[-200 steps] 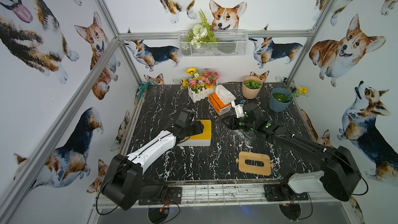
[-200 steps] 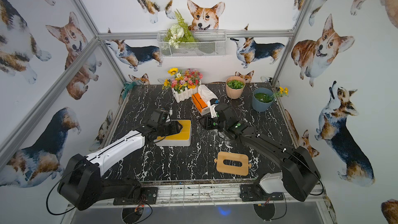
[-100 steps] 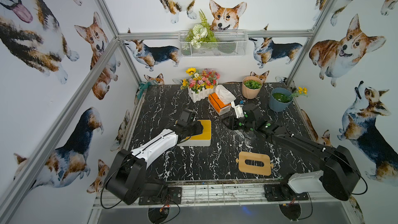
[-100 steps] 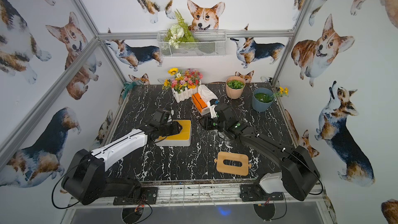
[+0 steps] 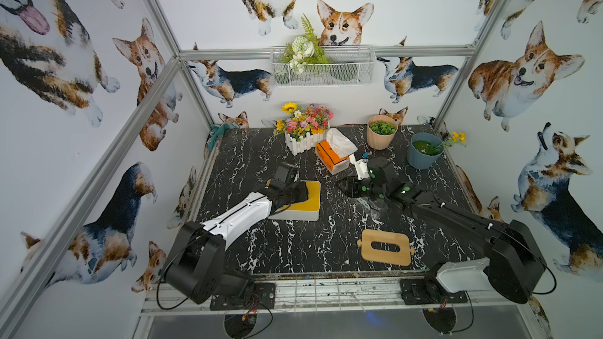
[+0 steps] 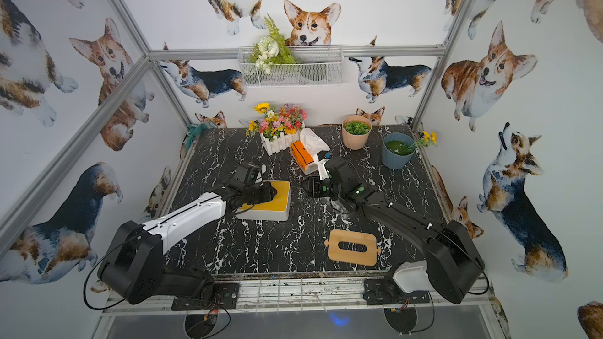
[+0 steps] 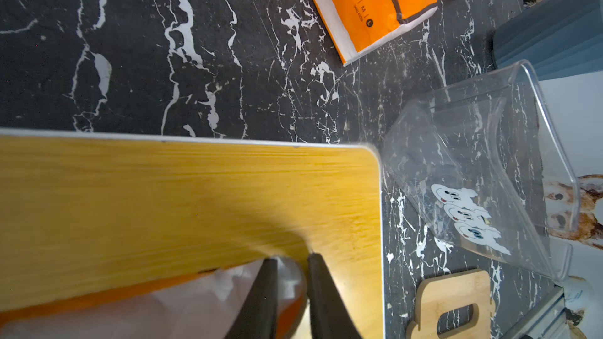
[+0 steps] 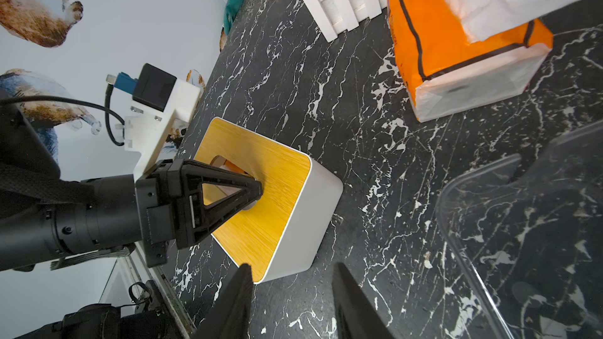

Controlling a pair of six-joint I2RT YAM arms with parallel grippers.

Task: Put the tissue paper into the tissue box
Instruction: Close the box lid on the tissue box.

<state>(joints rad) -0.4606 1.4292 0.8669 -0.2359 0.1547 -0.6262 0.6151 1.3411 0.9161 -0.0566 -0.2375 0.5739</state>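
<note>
Left wrist view shows the left end effector [image 7: 291, 259] pinching tissue paper [image 7: 202, 301] inside the tissue box [image 7: 163, 207] (hidden in both top views); right end effector [image 8: 292, 265] spread.

Left hand [image 7: 291, 264] has closed on tissue paper [image 7: 202, 311] in the tissue box [image 7: 195, 197].

Can't see tissue box [image 5: 311, 198] slot under left pincer [image 5: 301, 192] in both top views; can't resolve blur between fingers [image 7: 266, 291].
</note>
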